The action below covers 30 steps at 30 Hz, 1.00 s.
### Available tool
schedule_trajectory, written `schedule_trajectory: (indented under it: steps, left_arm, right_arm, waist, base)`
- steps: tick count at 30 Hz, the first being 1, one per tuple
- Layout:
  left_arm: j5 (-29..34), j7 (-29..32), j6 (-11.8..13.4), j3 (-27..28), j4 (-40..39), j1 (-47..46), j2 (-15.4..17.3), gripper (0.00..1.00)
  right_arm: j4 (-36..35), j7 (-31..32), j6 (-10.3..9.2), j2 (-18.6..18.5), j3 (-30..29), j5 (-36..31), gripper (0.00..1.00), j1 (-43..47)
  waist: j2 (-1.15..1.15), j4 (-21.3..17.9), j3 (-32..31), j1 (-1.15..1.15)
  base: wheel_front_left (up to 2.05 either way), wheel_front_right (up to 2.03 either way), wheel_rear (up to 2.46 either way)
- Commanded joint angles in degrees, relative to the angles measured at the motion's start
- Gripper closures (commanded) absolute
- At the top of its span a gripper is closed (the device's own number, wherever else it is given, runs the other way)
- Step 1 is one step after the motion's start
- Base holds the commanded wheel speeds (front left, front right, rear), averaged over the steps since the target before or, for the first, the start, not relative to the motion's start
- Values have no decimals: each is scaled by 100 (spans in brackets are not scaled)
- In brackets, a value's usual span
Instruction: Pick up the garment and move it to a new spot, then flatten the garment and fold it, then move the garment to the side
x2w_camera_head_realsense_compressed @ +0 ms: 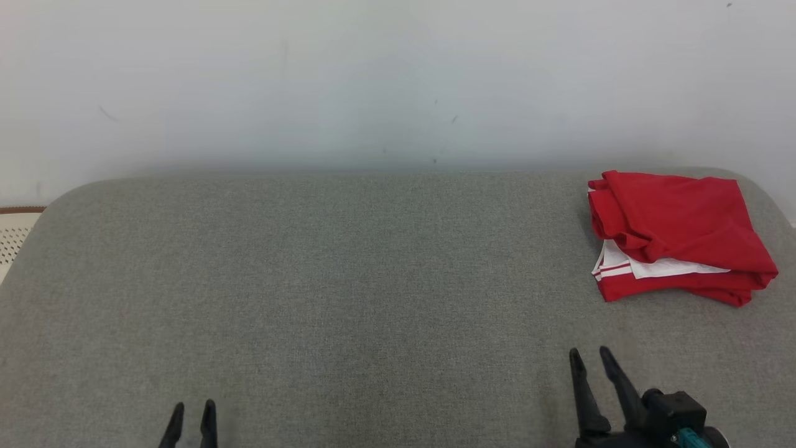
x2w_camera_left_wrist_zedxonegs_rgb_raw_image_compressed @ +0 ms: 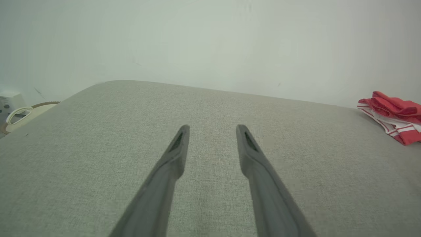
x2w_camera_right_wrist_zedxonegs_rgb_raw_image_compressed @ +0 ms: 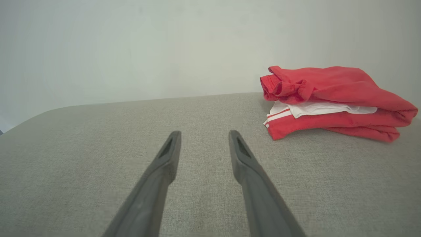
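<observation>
Your red and white garment lies loosely folded at the far right corner of the gray padded worktop, so the fold and the move aside look done. The fingers of both the left gripper and the right gripper stand apart, empty. Next, judge whether the top layer needs squaring. Nothing stands in the way; the wall is close behind.

So the left gripper and right gripper both sit low and point forward, jaws spread apart with nothing between them, the right one reaching a bit further out.
</observation>
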Motion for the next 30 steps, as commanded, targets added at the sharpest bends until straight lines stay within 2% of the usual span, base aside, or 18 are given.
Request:
schedule_trajectory:
  steps: [1, 4, 23, 30]
  left_arm:
    - [-18, 10, -3, 12, 21, -13, 0, 100]
    - [-57, 47, -4, 4, 189, 21, -13, 100]
    - [-2181, 669, -174, 259, 541, -359, -6, 100]
    - [-2727, 825, -217, 319, 629, -455, -4, 100]
  right_arm:
    - [0, 0, 0, 0, 0, 18, 100, 9]
    - [143, 12, 0, 0, -4, 59, 100, 124]
    - [290, 433, -1, -35, -260, 2349, 100, -172]
    - [328, 551, -1, -35, -339, 2926, 100, -243]
  waist:
    - [0, 0, 1, 0]
    - [0, -1, 1, 0]
    - [0, -8, 44, 0]
    - [0, -10, 57, 0]
  base:
    - [0, 0, 0]
    - [0, 0, 0]
    - [0, 0, 0]
    - [0, 0, 0]
